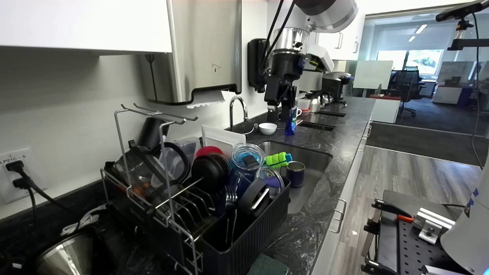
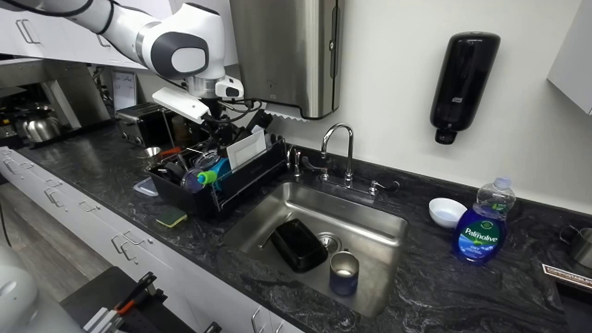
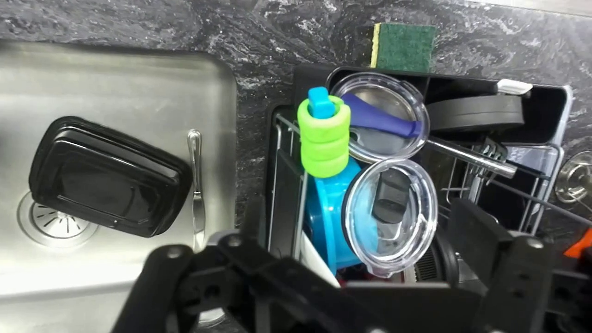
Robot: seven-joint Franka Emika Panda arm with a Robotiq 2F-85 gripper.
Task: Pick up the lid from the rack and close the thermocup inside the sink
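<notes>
A clear round lid with a black slider [image 3: 393, 222] rests in the dish rack, tilted against a blue bottle [image 3: 340, 203]; this lid also shows in an exterior view [image 1: 249, 154]. A second clear lid [image 3: 386, 108] lies beside it, with a purple handle across it. The rack [image 2: 252, 165] stands beside the sink. The dark blue thermocup [image 2: 343, 277] stands upright and uncovered in the sink; it also shows in an exterior view [image 1: 295, 176] and is out of the wrist view. My gripper [image 3: 363, 219] is open and empty above the rack, the lid with the slider showing between its fingers.
A black container [image 3: 111, 178] and a knife [image 3: 198, 189] lie in the sink. A faucet [image 2: 348, 152] rises behind it. A white plate [image 2: 246, 150] stands in the rack near the gripper. A paper towel dispenser [image 2: 286, 55] hangs above. A sponge [image 3: 407, 46] lies by the rack.
</notes>
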